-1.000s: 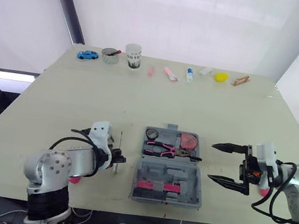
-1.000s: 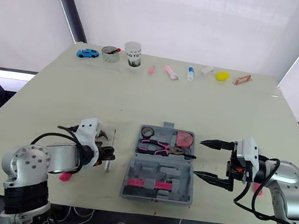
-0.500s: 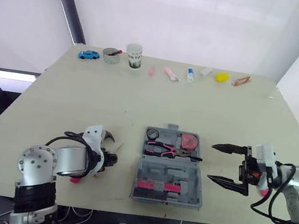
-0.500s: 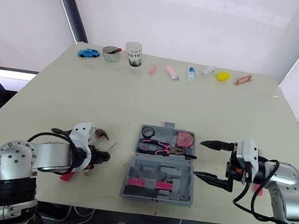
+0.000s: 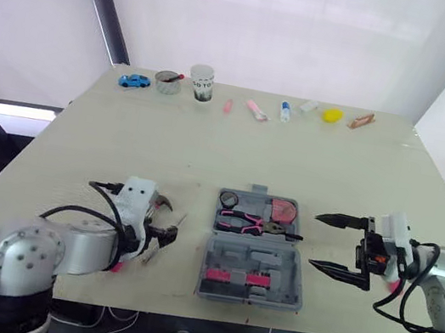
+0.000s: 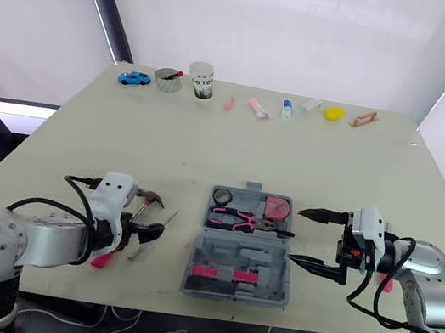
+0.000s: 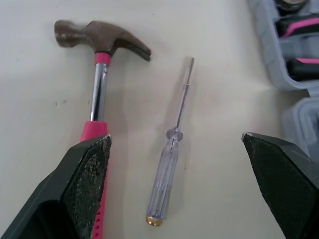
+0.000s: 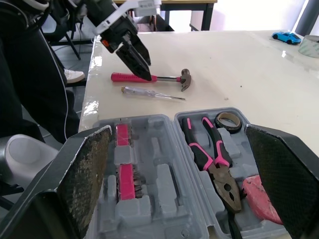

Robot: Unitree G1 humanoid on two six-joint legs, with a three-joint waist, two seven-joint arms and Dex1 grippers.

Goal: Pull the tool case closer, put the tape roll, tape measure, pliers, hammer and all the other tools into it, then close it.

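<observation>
My left fingers [image 7: 87,189] are spread above the hammer [image 7: 99,74] and screwdriver [image 7: 172,149] on the pale table [image 5: 292,162]. My right fingers [image 5: 342,220], also spread, hang beside the open case [image 5: 253,262]; a white wall [image 5: 299,25] is behind.

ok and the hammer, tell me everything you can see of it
The hammer is a claw hammer with a dark brownish metal head, a shiny steel neck and a pink grip. It lies flat on the table, beside the clear-handled screwdriver without touching it, left of the open tool case. The open left gripper hangs over its grip; I cannot tell whether they touch.
</observation>
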